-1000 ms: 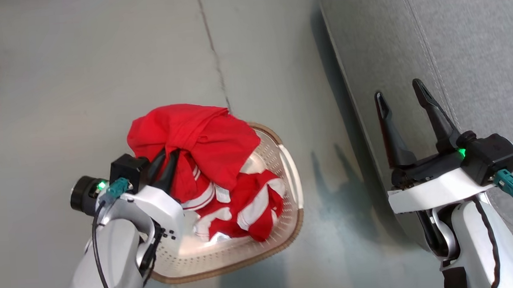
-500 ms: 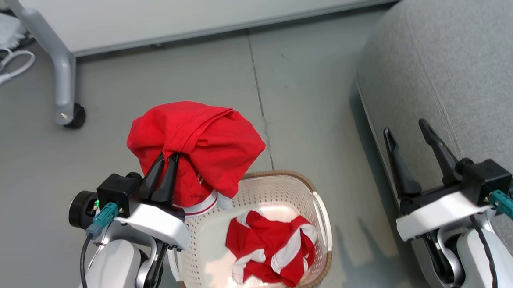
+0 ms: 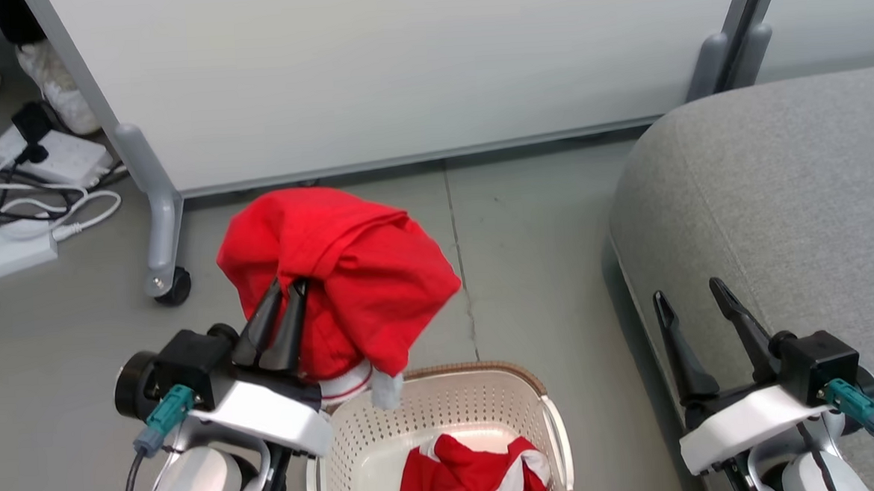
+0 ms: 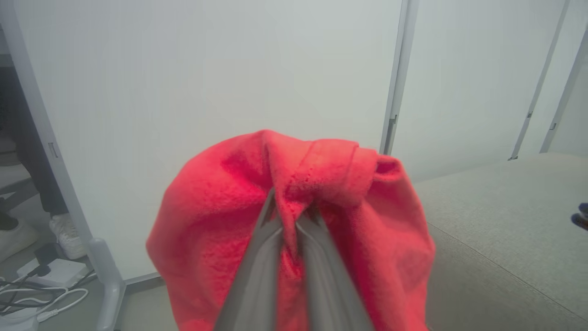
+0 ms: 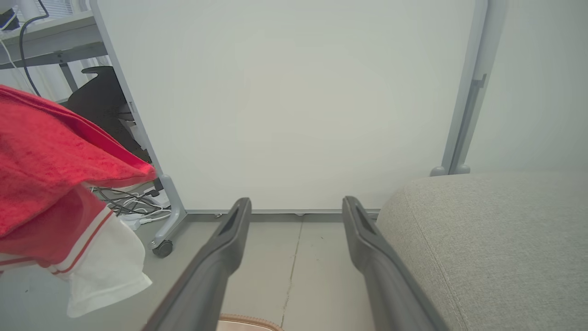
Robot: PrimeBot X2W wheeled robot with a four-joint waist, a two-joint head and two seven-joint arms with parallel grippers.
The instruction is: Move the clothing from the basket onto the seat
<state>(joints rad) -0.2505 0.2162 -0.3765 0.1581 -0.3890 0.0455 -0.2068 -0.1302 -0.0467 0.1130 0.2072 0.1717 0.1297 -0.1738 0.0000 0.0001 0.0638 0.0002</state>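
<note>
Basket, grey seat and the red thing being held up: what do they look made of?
The basket looks like moulded cream plastic, smooth, pierced with small holes; its brown rim looks woven, perhaps plastic too. The seat seems upholstered in matte grey woven fabric with a stitched seam. The red garment looks like soft, slightly fuzzy cloth: it bunches and drapes.

Bright, even light, soft shadows; red garment [image 4: 206, 220] hazy in left wrist view.

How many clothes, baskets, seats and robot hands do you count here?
Clothes: 2, a red garment held by the left hand, a red-and-white garment in the basket.
Baskets: 1.
Seats: 1, the grey seat.
Hands: 2, counting the open right hand.
Total: 6.
</note>
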